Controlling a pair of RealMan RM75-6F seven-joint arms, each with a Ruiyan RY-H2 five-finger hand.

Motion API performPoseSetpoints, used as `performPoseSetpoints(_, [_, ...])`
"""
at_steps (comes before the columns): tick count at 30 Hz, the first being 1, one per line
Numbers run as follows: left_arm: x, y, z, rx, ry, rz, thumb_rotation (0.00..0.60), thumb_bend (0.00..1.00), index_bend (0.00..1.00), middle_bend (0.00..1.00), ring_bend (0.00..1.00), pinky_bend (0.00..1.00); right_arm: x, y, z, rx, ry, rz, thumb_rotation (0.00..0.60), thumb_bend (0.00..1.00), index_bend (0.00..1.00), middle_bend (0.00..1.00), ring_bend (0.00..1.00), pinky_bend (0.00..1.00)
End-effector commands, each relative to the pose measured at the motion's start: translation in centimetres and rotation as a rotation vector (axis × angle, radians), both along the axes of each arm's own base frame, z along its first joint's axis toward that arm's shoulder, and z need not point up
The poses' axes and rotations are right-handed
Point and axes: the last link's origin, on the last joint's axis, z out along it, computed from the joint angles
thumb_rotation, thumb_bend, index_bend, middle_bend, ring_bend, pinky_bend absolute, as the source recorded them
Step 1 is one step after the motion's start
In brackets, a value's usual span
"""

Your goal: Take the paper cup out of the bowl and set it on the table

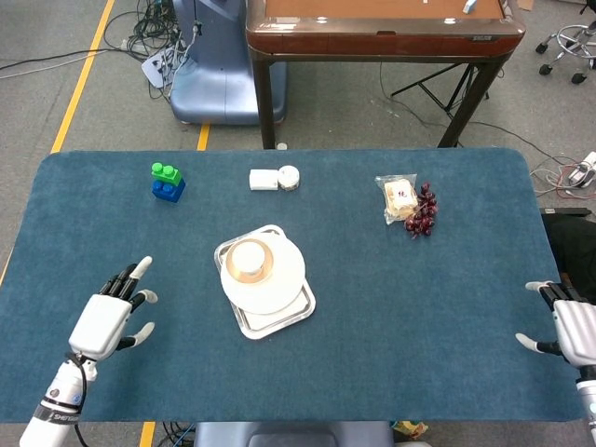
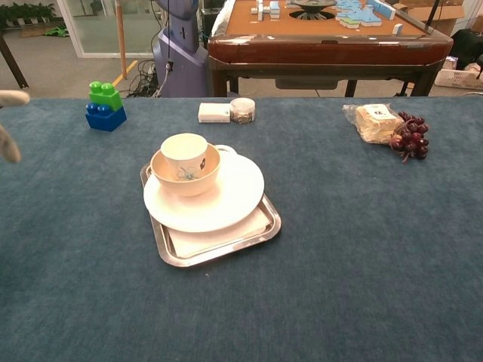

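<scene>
Head view: left hand (image 1: pixel 110 317) (fingers spread, empty) hovers left of the tray (image 1: pixel 279 325).

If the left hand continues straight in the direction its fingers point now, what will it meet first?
Probably nothing soon. The left hand points up and slightly right, over bare table, passing between the block stack and the tray. Its height is unclear.

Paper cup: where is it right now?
The paper cup stands upright inside the bowl on the white plate, left of table centre in both views.
</scene>
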Motion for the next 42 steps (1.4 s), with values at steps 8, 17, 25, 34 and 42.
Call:
performPoseSetpoints(8, [6.4, 4.4, -2.0, -0.06, -0.015, -0.128, 0.6, 0.26, 0.41, 0.0, 0.0, 0.16, -0.1, -0.1, 0.4, -0.007, -0.011, -0.002, 0.6, 0.0, 0.26, 0.27, 0.19, 0.37])
performPoseSetpoints(17, [9.6, 7.3, -4.6, -0.119, -0.007, -0.176, 0.6, 0.26, 0.42, 0.0, 0.0, 0.16, 0.0, 0.0, 1.0, -0.027, -0.019, 0.001, 0.6, 0.0, 0.26, 0.27, 0.19, 0.37])
performPoseSetpoints(25, [11.9, 8.8, -6.7, -0.127, 0.0, -0.199, 0.6, 0.26, 0.42, 0.0, 0.0, 0.16, 0.0, 0.1, 1.5, -0.039, -0.028, 0.001, 0.6, 0.0, 0.26, 0.27, 0.19, 0.37])
performPoseSetpoints(34, [13.8, 10.9, -9.1, -0.113, 0.041, -0.181, 0.6, 0.26, 0.47, 0.0, 0.0, 0.16, -0.2, 0.1, 1.8, -0.045, -0.04, -0.002, 0.6, 0.0, 0.26, 0.27, 0.19, 0.37])
performPoseSetpoints(42, [14.2, 11.8, -10.8, -0.125, 0.096, -0.158, 0.6, 0.26, 0.43, 0.0, 0.0, 0.15, -0.3, 0.1, 2.2, -0.054, -0.051, -0.001, 0.6, 0.0, 0.26, 0.27, 0.19, 0.37])
